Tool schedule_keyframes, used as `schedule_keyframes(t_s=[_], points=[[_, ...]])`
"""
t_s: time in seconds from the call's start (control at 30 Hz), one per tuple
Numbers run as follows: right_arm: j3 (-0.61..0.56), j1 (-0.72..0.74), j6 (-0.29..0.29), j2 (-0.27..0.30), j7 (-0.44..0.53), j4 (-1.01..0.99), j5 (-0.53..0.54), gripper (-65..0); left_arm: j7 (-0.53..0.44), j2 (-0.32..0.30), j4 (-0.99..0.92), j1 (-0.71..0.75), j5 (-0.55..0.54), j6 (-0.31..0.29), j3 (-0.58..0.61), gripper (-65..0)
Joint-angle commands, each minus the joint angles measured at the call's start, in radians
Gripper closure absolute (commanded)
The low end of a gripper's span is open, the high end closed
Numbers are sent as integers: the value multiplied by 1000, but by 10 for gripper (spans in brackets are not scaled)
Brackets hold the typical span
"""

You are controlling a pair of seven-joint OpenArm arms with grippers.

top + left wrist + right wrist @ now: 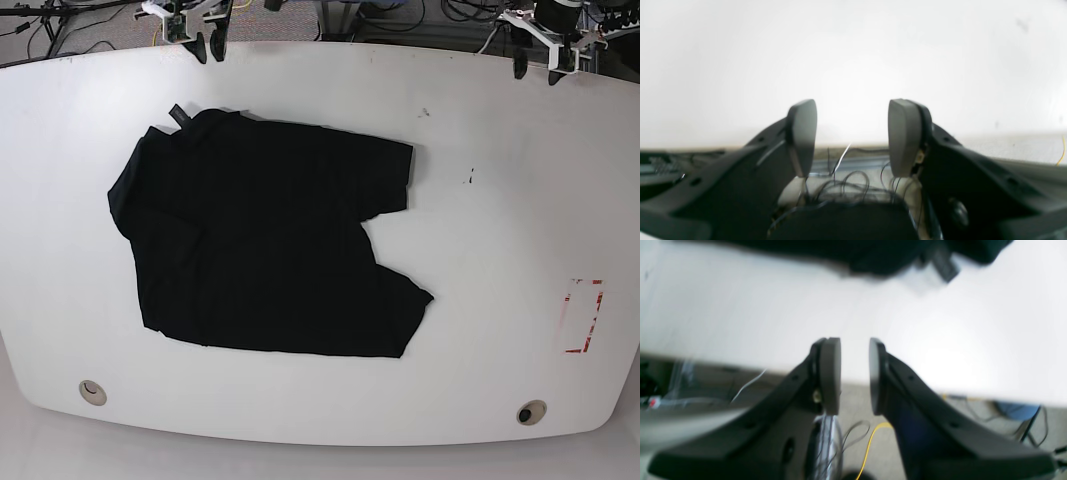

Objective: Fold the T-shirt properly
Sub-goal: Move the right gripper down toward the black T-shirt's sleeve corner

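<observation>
The black T-shirt (pixel 270 240) lies spread out and wrinkled on the white table (pixel 500 230), left of centre, with one short sleeve (pixel 390 180) pointing right. Its blurred edge (pixel 873 256) crosses the top of the right wrist view. My right gripper (pixel 205 45) hangs over the table's far left edge, just beyond the shirt; its jaws (pixel 855 373) stand a narrow gap apart with nothing between them. My left gripper (pixel 535 68) hovers at the far right edge, well away from the shirt, its fingers wide apart (pixel 853 136) over bare table.
A red outlined rectangle (pixel 583 318) is marked near the table's right edge. Two round holes (pixel 92 392) (pixel 531 412) sit near the front edge. Cables (pixel 870 440) and stands lie beyond the far edge. A short dark strip (pixel 180 115) lies at the shirt's far corner.
</observation>
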Motion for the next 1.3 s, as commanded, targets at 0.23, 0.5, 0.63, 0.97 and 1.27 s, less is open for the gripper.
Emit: schedule_keyframes(t_s=[0.23, 0.5, 0.63, 0.97, 1.27], points=[[4, 101, 6, 5, 12, 13, 0, -143, -24, -29, -1, -58, -3, -1, 47, -316], [4, 187, 9, 8, -9, 11, 3, -155, -28, -35, -1, -109, 11, 0, 87, -322], [7, 232, 10, 10, -50, 12, 2, -151, -22, -29, 10, -141, 12, -2, 102, -325], [9, 361, 10, 33, -187, 11, 1, -158, -29, -10, 11, -191, 17, -1, 106, -340], [6, 434, 7, 55, -271, 1, 6, -264, -37, -3, 41, -180, 14, -3, 89, -360]])
